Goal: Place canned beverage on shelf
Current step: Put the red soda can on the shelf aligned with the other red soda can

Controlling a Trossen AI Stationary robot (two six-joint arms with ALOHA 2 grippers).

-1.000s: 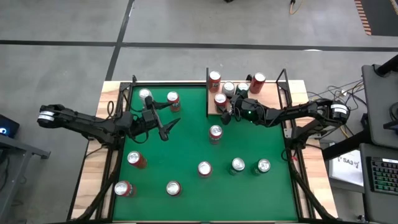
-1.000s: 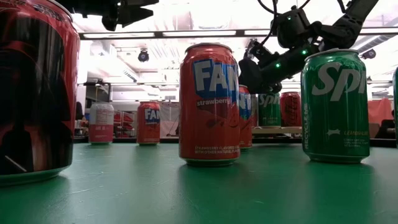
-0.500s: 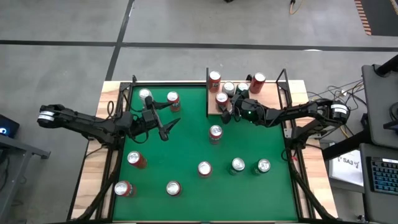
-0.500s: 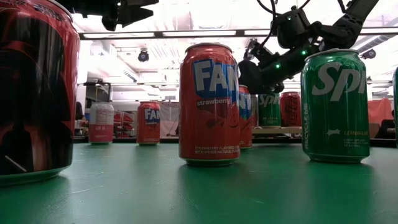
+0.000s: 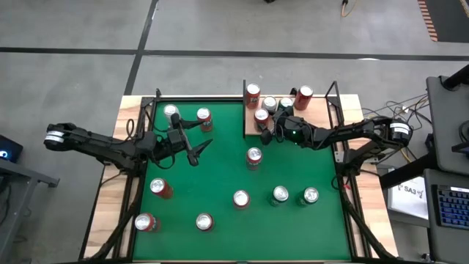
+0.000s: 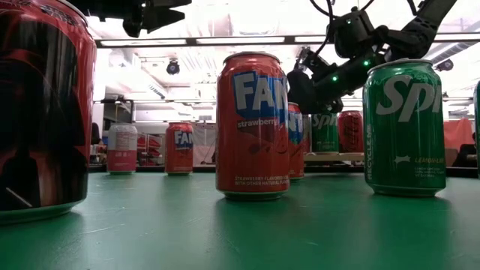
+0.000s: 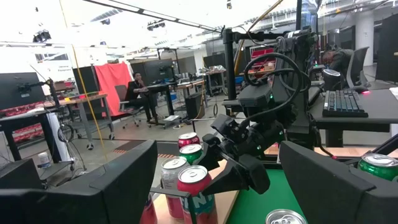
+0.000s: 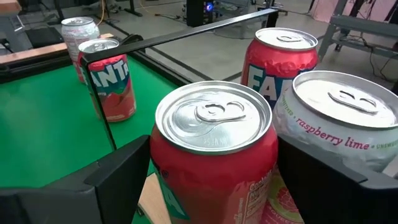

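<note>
The shelf (image 5: pixel 315 114) is a pale wooden board edged with black rods at the table's far right. A red can (image 5: pixel 260 117) stands upright on it near its left, near corner and also shows in the right wrist view (image 8: pixel 214 143). My right gripper (image 5: pixel 267 129) is open and reaches in level from the right. Its fingers stand close on either side of this can; I cannot tell whether they touch it. My left gripper (image 5: pixel 198 150) is open and empty above the green table's left middle.
Other cans stand on the shelf close behind the red one: a white raspberry-lime can (image 8: pixel 336 118), a red Fanta can (image 8: pixel 277 56) and two more (image 5: pixel 253 92) (image 5: pixel 303 95). Several cans stand about the green table, the nearest (image 5: pixel 254 155) just in front of the shelf.
</note>
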